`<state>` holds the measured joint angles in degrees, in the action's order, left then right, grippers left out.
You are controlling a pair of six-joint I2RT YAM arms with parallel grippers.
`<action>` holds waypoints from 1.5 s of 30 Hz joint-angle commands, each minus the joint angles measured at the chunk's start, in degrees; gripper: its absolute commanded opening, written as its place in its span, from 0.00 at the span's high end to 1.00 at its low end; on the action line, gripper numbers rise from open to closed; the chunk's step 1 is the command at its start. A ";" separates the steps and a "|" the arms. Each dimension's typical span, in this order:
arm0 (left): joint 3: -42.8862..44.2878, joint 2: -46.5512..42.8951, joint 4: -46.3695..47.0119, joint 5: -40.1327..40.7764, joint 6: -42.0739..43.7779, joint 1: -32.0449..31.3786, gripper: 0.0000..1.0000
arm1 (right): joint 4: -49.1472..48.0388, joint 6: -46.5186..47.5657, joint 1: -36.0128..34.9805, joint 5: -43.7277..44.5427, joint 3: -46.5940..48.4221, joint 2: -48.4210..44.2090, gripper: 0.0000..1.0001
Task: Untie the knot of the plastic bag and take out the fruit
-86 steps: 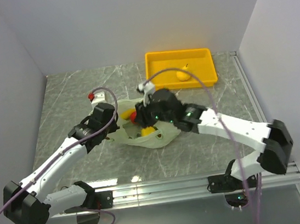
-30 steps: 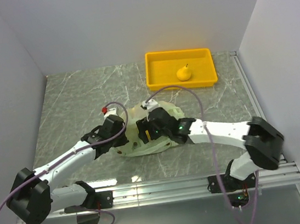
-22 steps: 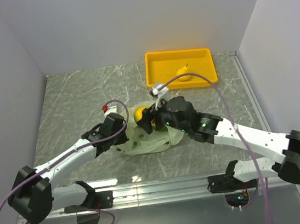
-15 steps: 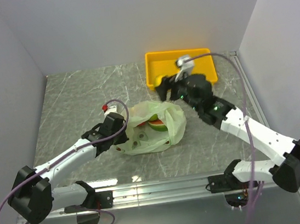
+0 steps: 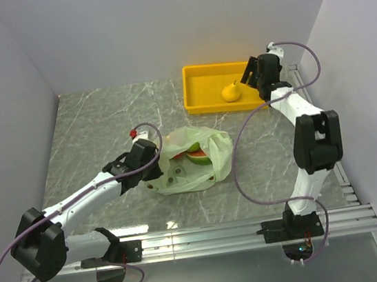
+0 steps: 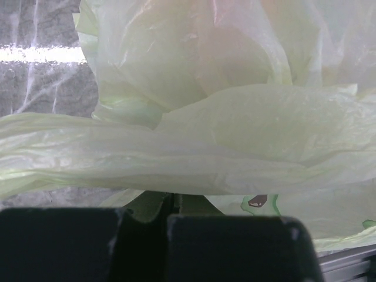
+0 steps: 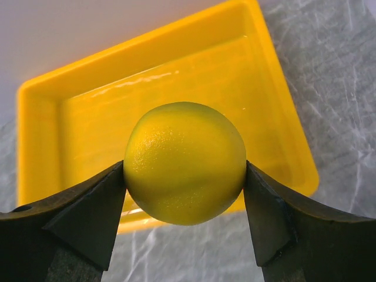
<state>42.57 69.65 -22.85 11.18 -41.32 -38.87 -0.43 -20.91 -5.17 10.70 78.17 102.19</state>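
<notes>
Plastic bag (image 5: 195,161), pale green, thin, crinkled, translucent: lies slack on the grey marbled table (image 5: 89,126) near its middle, mouth gaping upward. Contents: red and green fruit pieces (image 5: 196,156), showing through the opening. Left gripper (image 5: 152,168): at the bag's left edge, fingers pressed together with a fold of the film nipped between them. Right gripper (image 7: 185,176): well apart from the bag, held above the rigid yellow tray (image 5: 200,98) at the table's far side, both fingers clamped against a yellow round fruit (image 7: 185,158) with pebbled skin. Yellow pear (image 5: 231,92): stands in the tray, stalk up.
</notes>
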 commanded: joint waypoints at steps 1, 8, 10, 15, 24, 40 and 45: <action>4.27 1.28 -1.58 -1.16 -0.51 0.02 0.99 | -2.75 -2.64 2.44 -2.61 7.50 5.28 0.78; 6.47 1.72 -3.08 -0.02 -2.01 -0.06 0.99 | 6.05 -4.32 4.38 -4.19 21.93 18.30 0.15; 6.74 1.63 -3.17 0.42 -2.18 0.02 1.00 | 6.23 -4.32 4.38 -5.95 22.20 18.66 0.11; 7.35 2.51 -2.81 0.25 -1.83 0.02 1.00 | 6.05 -4.14 4.38 -7.18 19.92 16.29 0.06; 6.48 0.84 -3.16 0.68 -1.39 -0.06 0.99 | 6.84 -0.72 -0.08 -14.38 10.52 0.22 0.05; 7.18 -3.02 -2.20 1.57 0.63 0.02 1.00 | 9.84 4.05 -37.97 -16.68 -18.99 -33.81 0.23; 6.65 -3.99 -1.76 0.86 0.01 0.02 0.99 | 8.87 0.69 -44.40 -12.29 -26.13 -31.63 0.25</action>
<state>47.59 67.72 -26.02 11.88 -41.60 -38.87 8.82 -17.82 -47.88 -5.15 54.74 69.38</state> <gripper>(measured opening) 0.013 0.757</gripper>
